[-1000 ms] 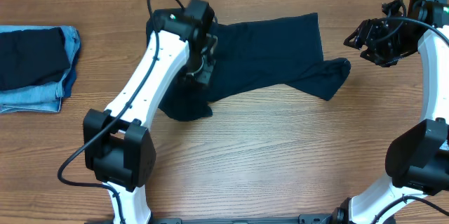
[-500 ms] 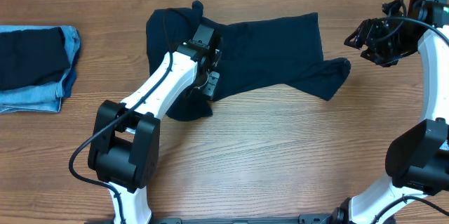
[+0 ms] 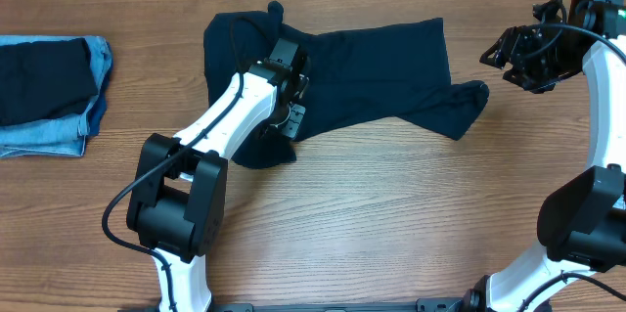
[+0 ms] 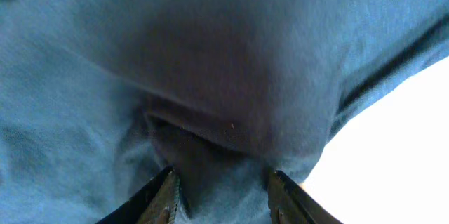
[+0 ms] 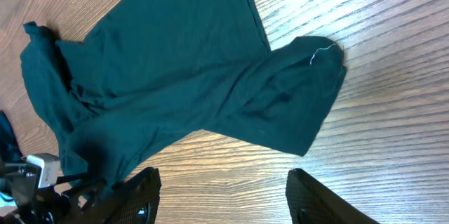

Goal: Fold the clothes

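Observation:
The dark navy shirt point(image 3: 372, 67) lies spread across the upper middle of the table, one sleeve point(image 3: 465, 109) trailing to the right. My left gripper point(image 3: 290, 114) is down on its lower left part. In the left wrist view the gripper point(image 4: 223, 182) stands partly open, with a raised fold of the shirt point(image 4: 105, 76) filling the gap between its fingers. My right gripper point(image 3: 501, 56) hovers open to the right of the sleeve, off the cloth. In its own view the right gripper point(image 5: 223, 189) has only bare wood between its fingers, with the shirt point(image 5: 175, 76) beyond them.
A folded pile point(image 3: 49, 97) of a dark navy piece on light blue denim sits at the table's far left edge. The wooden table point(image 3: 391, 214) stretches in front of the shirt. The left arm point(image 3: 225, 126) crosses the shirt's lower left corner.
The left arm has dropped lower and swung, uncovering the shirt's upper left corner; its gripper has come down toward the cloth. The right arm and the shirt have not moved.

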You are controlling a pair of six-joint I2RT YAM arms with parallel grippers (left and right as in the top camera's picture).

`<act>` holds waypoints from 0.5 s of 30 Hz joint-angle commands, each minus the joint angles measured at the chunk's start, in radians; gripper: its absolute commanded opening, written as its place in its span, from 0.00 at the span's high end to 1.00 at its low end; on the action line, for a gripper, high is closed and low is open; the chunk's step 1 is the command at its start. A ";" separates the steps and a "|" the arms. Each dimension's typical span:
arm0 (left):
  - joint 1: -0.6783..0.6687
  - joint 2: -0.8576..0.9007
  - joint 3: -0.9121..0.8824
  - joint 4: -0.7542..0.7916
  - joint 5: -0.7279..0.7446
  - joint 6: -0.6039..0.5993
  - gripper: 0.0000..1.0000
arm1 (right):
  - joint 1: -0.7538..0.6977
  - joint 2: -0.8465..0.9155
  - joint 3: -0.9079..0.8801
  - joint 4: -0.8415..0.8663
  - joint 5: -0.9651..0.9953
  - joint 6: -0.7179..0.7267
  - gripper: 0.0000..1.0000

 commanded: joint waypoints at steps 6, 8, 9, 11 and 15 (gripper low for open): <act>0.005 0.014 -0.065 0.005 0.037 0.002 0.76 | -0.003 -0.023 0.010 0.003 0.011 0.000 0.39; 0.004 0.014 -0.064 -0.006 0.038 -0.010 0.93 | -0.003 -0.023 0.010 0.003 0.011 0.000 0.39; 0.004 0.013 -0.061 -0.020 0.039 -0.029 0.96 | -0.003 -0.023 0.010 0.003 0.011 0.000 0.39; 0.004 0.002 -0.053 -0.067 0.047 -0.066 0.96 | -0.003 -0.023 0.010 0.003 0.011 0.000 0.39; 0.004 -0.052 -0.043 -0.164 0.136 -0.097 0.96 | -0.003 -0.023 0.011 0.003 0.021 -0.001 0.39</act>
